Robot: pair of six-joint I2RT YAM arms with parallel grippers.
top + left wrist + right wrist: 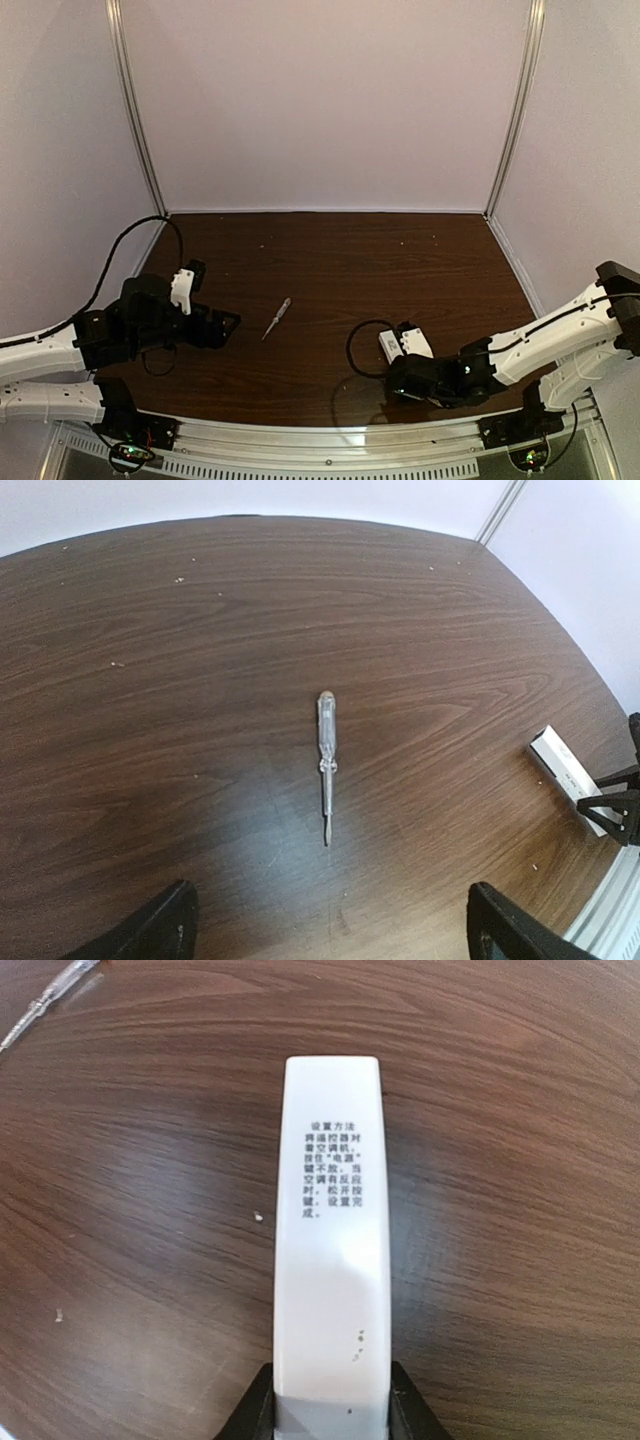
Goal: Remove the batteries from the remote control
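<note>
The remote control is a long white bar with black printed text on the face turned to the camera. My right gripper is shut on its near end, with one black finger on each long side. In the top view the remote sticks out from the right gripper at the front right of the table, and it also shows in the left wrist view. No batteries or dark recess show. My left gripper is open and empty, a short way from the screwdriver's tip, at the front left.
A thin pale-handled screwdriver lies on the dark wooden table between the arms, also in the left wrist view and the right wrist view. A black cable loops beside the remote. White walls enclose the table.
</note>
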